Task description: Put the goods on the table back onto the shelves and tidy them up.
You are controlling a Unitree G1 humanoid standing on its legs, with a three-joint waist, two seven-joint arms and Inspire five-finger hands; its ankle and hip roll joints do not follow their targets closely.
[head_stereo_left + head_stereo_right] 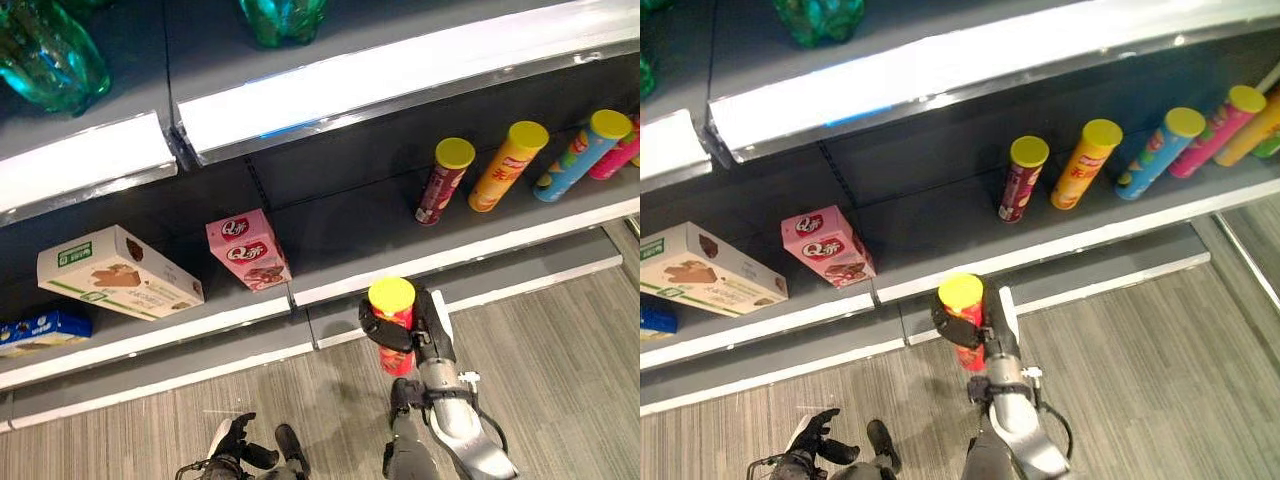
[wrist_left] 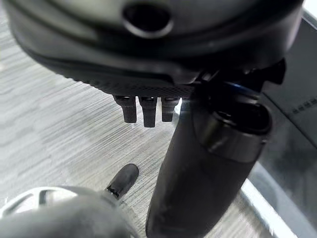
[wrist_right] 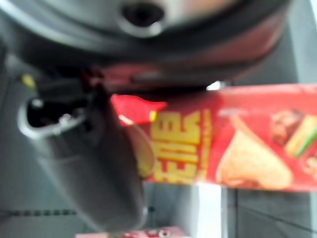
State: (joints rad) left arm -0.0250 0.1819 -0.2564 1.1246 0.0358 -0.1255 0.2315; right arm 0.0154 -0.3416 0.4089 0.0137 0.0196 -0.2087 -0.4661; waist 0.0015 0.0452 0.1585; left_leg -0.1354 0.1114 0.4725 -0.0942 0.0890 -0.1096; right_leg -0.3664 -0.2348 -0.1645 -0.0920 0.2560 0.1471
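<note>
Red cylindrical chip can with yellow lid point(image 1: 393, 322): held upright off the floor, in front of the edge of the lower grey shelf point(image 1: 470, 250), not yet on it. Right hand point(image 1: 420, 330) wrapped around the can body, dark fingers point(image 1: 385, 330) curled across its front (thumb seen pressed on the printed side in the right wrist view point(image 3: 94, 163)).

On the same shelf, further back and to the right: row of standing tubes, all yellow-lidded, namely dark red tube point(image 1: 443, 180), orange tube point(image 1: 507, 165), blue patterned tube point(image 1: 582, 154), pink tube point(image 1: 620, 152). To the left on that level: pink snack box point(image 1: 247, 249), tilted; beige flat carton point(image 1: 118, 272), also tilted; blue packet point(image 1: 42, 331) at the far left edge.

Upper shelf: green plastic bottles point(image 1: 50, 55).

Left hand point(image 1: 232, 445) low near the grey wood-pattern floor point(image 1: 560, 340), fingers point(image 2: 143, 109) loosely curled, holding nothing.
</note>
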